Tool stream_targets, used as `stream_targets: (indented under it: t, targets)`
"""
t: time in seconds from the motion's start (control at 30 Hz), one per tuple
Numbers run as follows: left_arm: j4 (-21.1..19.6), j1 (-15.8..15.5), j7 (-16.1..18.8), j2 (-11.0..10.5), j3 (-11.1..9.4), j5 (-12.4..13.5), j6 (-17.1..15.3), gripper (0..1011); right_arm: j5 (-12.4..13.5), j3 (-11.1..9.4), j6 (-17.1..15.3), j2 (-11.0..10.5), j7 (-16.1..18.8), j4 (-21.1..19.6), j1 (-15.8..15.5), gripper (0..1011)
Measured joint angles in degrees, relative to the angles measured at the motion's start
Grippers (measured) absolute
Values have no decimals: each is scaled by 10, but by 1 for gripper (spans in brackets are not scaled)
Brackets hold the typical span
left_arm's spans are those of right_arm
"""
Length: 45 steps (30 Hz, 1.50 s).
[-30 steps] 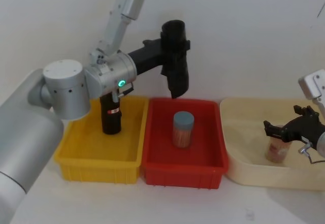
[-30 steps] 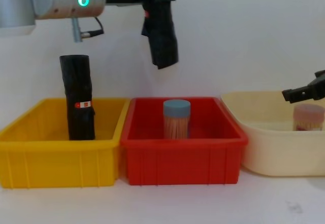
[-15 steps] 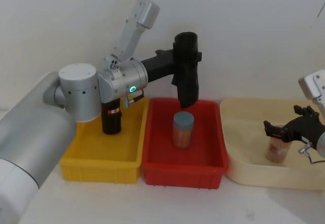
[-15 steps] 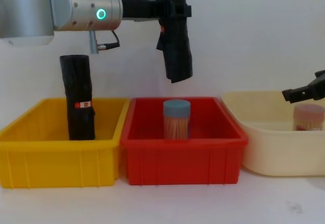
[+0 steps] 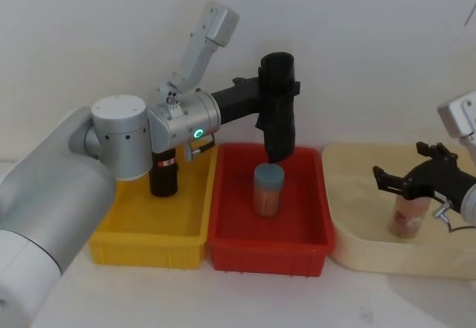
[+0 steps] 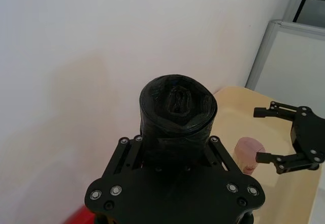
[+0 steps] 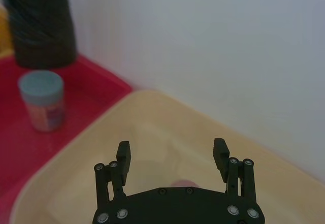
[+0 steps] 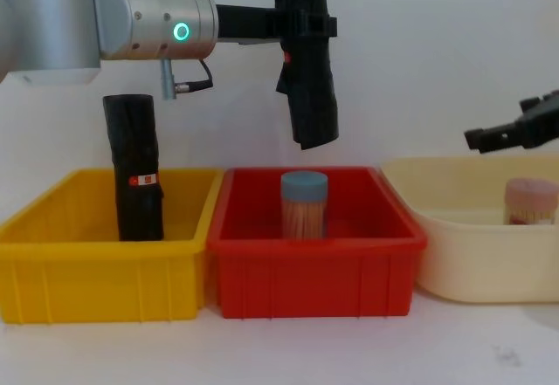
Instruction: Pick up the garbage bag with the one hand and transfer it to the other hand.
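The left gripper [image 8: 306, 25] is clamped on the garbage bag [image 8: 311, 97] near its top. It holds the bag upright in the air over the red bin [image 8: 314, 267], clear of the blue-lidded toothpick jar [image 8: 304, 203] inside. The yellow bin [image 8: 96, 271] holds a stickered black roll [image 8: 135, 167]. The right gripper [image 7: 171, 150] hangs spread wide over the cream tub [image 8: 480, 263] and its pink-lidded jar [image 8: 530, 200]. In the head view the left arm hides the roll's top.

Bag [image 8: 313, 97]: black, tightly rolled plastic cylinder with a small red mark at mid-height. It is off the ground and near upright, lower end tilted slightly right, above the red bin [image 8: 314, 267].
Left gripper [image 8: 306, 25]: black, clamped round the bag's upper part.
Right gripper [image 7: 171, 152]: black, fingers spread, empty. It is at far right over the cream bin [image 8: 472, 267], well apart from the bag.
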<state>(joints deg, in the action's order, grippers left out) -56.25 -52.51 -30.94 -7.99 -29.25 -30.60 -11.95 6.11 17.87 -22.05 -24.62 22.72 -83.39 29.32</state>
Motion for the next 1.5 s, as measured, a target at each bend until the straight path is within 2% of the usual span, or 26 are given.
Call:
stream_targets:
  t: [0.3, 0.57, 0.63, 0.87, 1.17, 1.5]
  targets:
    - [4, -2, -2, 1, -2, -1, 0, 364, 26, 5, 17, 4, 39, -10, 6, 1000]
    - [6, -2, -3, 2, -3, -1, 1, 364, 41, 23, 23, 24, 67, 25, 32, 1000]
    - [6, -2, -3, 2, -3, -2, 1, 364, 44, 31, 26, 36, 73, 49, 45, 1000]
    - [7, -3, -4, 2, -4, -2, 1, 364, 46, 45, 30, 60, 74, 93, 70, 1000]
    - [7, -3, -4, 2, -4, -2, 1, 364, 48, 56, 37, 98, 57, 161, 109, 1000]
    - [8, -3, -4, 2, -4, -2, 1, 364, 58, 63, 43, 119, 60, 190, 134, 1000]
